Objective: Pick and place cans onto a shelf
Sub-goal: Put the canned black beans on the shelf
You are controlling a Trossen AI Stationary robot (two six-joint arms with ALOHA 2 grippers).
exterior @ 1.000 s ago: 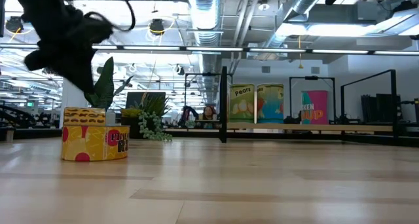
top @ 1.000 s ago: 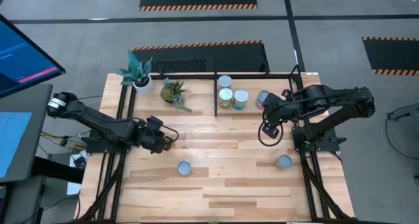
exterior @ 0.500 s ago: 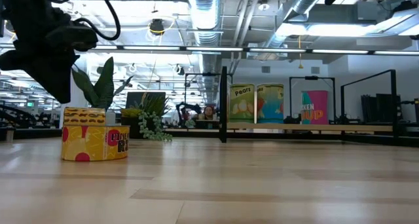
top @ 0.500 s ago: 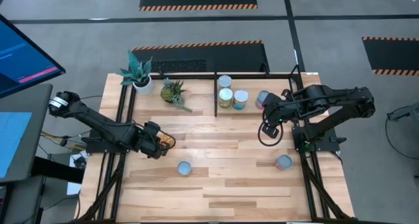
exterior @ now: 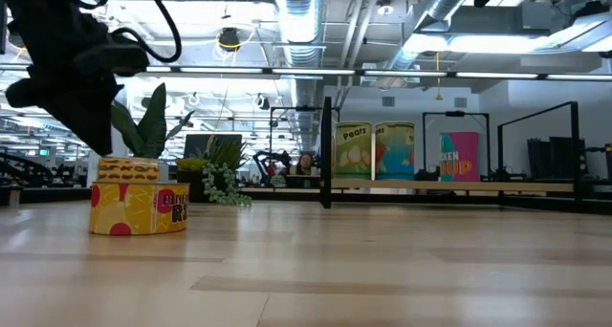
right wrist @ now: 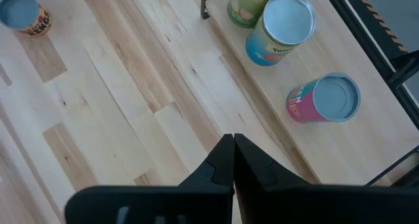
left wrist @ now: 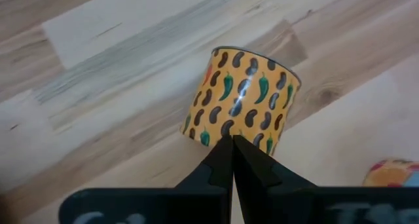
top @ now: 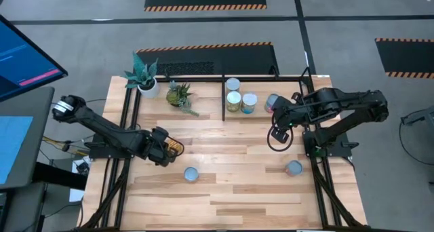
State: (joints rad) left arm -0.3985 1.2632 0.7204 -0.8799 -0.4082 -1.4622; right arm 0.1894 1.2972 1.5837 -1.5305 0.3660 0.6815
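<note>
An orange can (left wrist: 241,101) printed with beans and peppers lies on the wood table left of centre, also seen from above (top: 175,148). My left gripper (left wrist: 232,142) is shut, its tips at that can's wall, slanting down from the table's left (top: 165,150). Two more cans stand loose: a yellow one with a blue top (top: 191,174) and one near the right edge (top: 293,167). Several cans (right wrist: 281,26) stand on the shelf (top: 224,104) base at the back. My right gripper (right wrist: 234,142) hangs shut, high above the table in front of the shelf (top: 278,120). My left gripper has its shut fingertips (left wrist: 222,152) at the lower edge of the orange can's printed wall (left wrist: 226,129), coming down at a slant from the table's left. I cannot tell whether they touch it. The can rests on the table.
Two potted plants (top: 144,76) (top: 180,95) stand at the back left, beside the shelf's left bay. A monitor (top: 27,55) is off the table's left edge. Bare wood (top: 237,191) spreads across the near half between the loose cans.
My left gripper has drawn back toward the table's left and near edges and sunk a little, staying shut; the orange can now shows beside it from above. The can has kept its place.
</note>
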